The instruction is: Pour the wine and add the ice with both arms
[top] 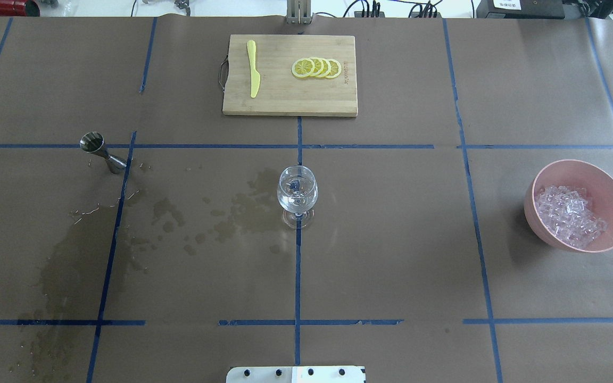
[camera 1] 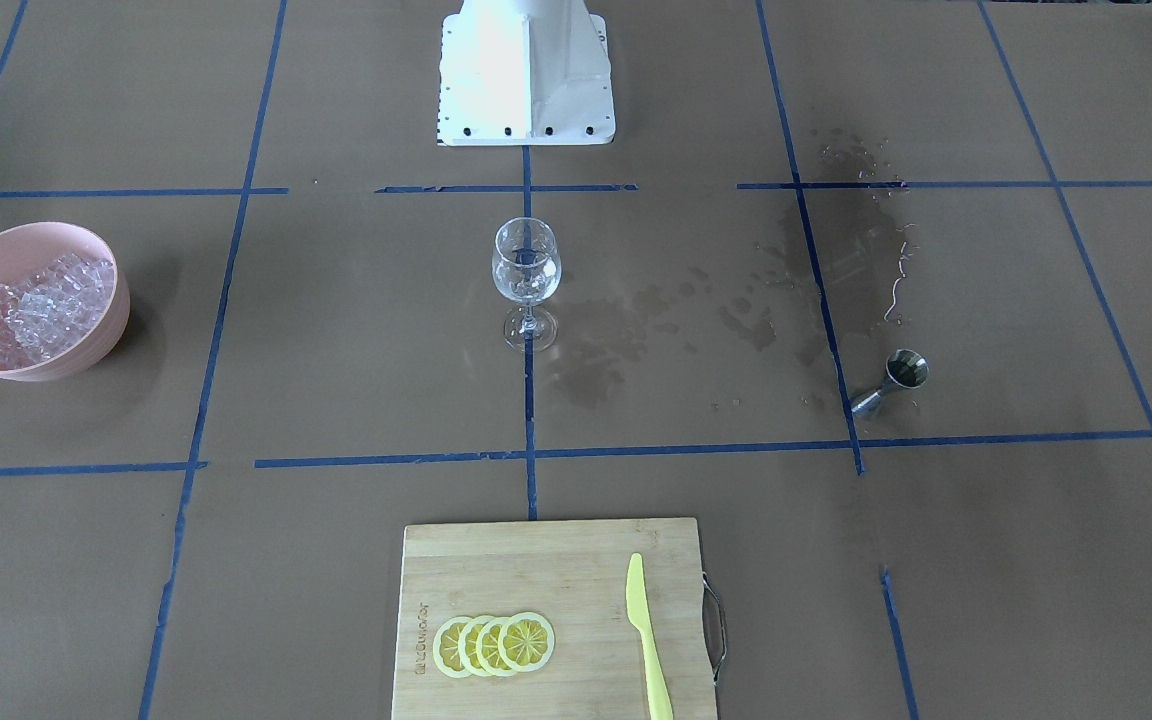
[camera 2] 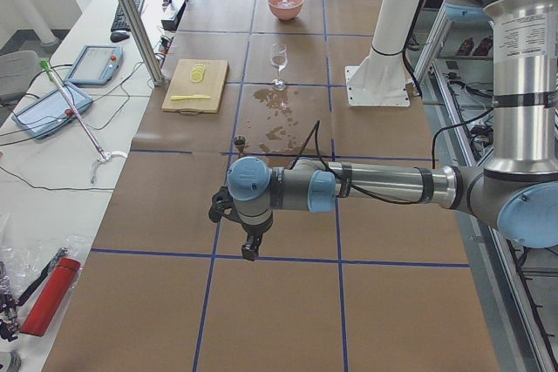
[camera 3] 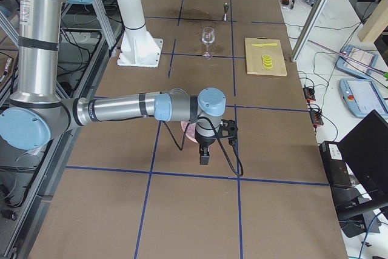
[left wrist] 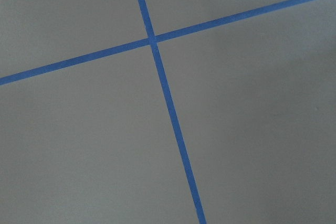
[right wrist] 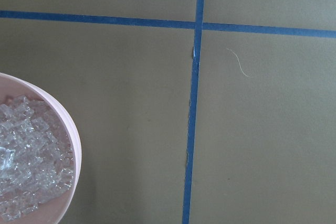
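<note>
From the front, one clear stemmed wine glass (camera 1: 526, 280) stands upright at the middle of the table on a tape line, probably so that either arm can reach it. A little clear wine (camera 1: 526, 292) seems to lie in it, though I cannot be sure. Far left in this view, one round pink bowl (camera 1: 101, 335) holds the ice (camera 1: 41, 305) in a single heap. To the right, one steel double-cone jigger (camera 1: 894, 383) stands beside dark wet stains (camera 1: 846, 260). Nearest the camera, one bamboo cutting board (camera 1: 536, 570) carries four overlapped lemon slices (camera 1: 494, 645) and one yellow plastic knife (camera 1: 646, 640).

The overhead view gives the same counts and shows no arm.

From the left end, the silver-grey left arm (camera 2: 375, 185) reaches level over bare paper. The left gripper (camera 2: 251, 248) points down, and I cannot tell its spread.

From the right end, the right arm (camera 3: 121, 110) hangs its right gripper (camera 3: 205, 156) just beside the bowl, likely staged for ice. Its spread is likewise unclear.

The left wrist view shows only paper and tape. The right wrist view shows the bowl's edge and ice, but no fingers.
</note>
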Controlling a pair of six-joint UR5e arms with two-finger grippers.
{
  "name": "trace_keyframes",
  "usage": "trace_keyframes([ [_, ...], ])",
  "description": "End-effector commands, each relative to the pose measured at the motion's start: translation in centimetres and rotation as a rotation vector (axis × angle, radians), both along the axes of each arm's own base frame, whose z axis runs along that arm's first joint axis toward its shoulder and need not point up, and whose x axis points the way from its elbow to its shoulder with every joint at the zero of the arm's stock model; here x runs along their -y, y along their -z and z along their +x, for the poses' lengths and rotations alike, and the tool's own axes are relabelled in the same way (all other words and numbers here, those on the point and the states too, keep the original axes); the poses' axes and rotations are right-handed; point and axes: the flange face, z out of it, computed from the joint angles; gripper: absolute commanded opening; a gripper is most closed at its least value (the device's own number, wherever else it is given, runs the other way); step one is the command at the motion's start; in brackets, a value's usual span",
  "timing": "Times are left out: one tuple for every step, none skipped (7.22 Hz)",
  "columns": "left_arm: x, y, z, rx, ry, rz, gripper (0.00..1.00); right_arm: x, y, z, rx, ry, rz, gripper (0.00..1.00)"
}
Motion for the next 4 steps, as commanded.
trace_keyframes([
  [0.07,0.07,0.0,0.0,-0.002,0.004,1.0,-0.01,0.0,-0.01,0.001,-0.001,-0.003,1.0],
  [0.08,0.08,0.0,0.0,-0.001,0.004,1.0,-0.08,-0.05,-0.03,0.004,-0.001,-0.004,1.0],
  [0.08,0.08,0.0,0.0,-0.002,0.005,1.0,-0.08,-0.06,-0.02,0.003,-0.001,-0.004,1.0],
  [0.17,-0.08,0.11,0.005,-0.005,0.005,1.0,-0.01,0.1,-0.11,0.006,0.0,-0.001,1.0],
])
